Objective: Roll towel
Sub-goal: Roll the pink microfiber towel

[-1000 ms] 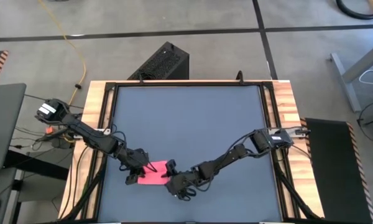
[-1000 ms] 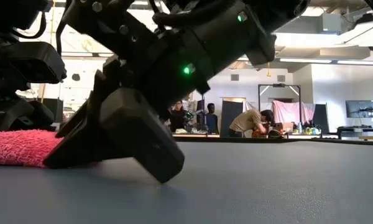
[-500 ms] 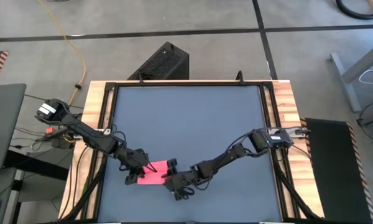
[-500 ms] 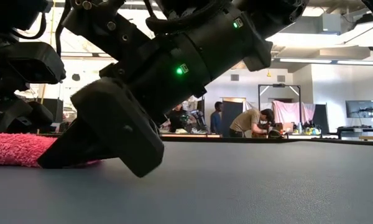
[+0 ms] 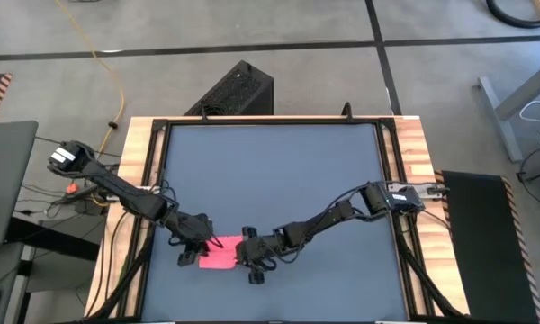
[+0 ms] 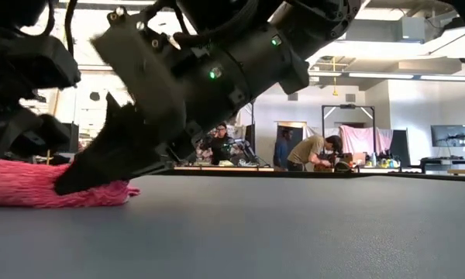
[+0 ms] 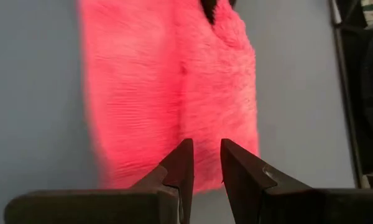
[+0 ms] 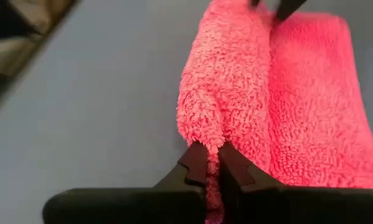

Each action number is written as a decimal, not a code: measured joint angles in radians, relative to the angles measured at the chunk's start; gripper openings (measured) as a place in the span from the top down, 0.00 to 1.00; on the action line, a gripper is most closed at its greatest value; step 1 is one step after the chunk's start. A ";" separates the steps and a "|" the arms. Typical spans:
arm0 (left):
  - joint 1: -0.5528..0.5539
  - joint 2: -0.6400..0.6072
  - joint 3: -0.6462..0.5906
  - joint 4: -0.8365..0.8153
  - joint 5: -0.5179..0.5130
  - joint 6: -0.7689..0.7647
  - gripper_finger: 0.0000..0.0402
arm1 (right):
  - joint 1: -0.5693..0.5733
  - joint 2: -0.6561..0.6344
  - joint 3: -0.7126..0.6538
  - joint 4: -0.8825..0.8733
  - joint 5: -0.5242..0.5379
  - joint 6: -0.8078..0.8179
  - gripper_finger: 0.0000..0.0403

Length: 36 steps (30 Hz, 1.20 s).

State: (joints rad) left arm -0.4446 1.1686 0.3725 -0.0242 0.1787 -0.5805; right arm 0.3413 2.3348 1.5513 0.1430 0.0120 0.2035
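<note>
Right pincer (image 8: 211,163) has just snapped closed, pinching the raised fold at the towel's (image 8: 280,93) end; earlier its fingers stood wide beside the cloth. In the high view I see the right pincer (image 5: 243,250) now sits on the towel's (image 5: 218,258) edge.

Left pincer (image 7: 205,165) has lifted slightly: fingers narrowly apart, tips over the opposite end of the towel (image 7: 168,93); I can't tell whether they trap any pile.

Towel lies near the front of the dark worktop (image 5: 270,171), between both arms, one long edge already turned up into a ridge.

My read: with both ends manned, the roll can start.
</note>
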 joint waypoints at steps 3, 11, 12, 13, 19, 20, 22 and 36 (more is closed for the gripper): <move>0.000 -0.068 0.000 -0.053 -0.013 0.012 0.83 | 0.001 0.000 0.000 0.006 -0.065 0.074 0.90; -0.084 -0.235 0.000 -0.062 -0.153 0.099 0.83 | 0.002 -0.017 -0.055 0.087 -0.108 0.249 0.92; -0.108 -0.240 0.000 -0.043 -0.180 0.115 0.83 | 0.005 -0.019 -0.065 0.107 -0.108 0.278 0.92; -0.132 -0.240 0.000 -0.029 -0.207 0.130 0.83 | 0.005 -0.021 -0.078 0.131 -0.108 0.308 0.92; -0.270 -0.161 0.000 0.078 -0.303 0.231 0.83 | 0.012 -0.029 -0.134 0.242 -0.094 0.408 0.91; -0.290 -0.138 0.000 0.097 -0.315 0.255 0.83 | 0.015 -0.029 -0.134 0.250 -0.092 0.412 0.91; -0.329 -0.088 0.000 0.127 -0.351 0.308 0.83 | 0.020 -0.029 -0.135 0.257 -0.084 0.415 0.92; -0.394 0.104 0.000 0.474 -0.412 0.436 0.83 | 0.023 -0.028 -0.134 0.258 -0.067 0.440 0.91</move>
State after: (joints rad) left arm -0.8383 1.2728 0.3725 0.4498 -0.2332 -0.1450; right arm 0.3641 2.3066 1.4170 0.4011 -0.0551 0.6434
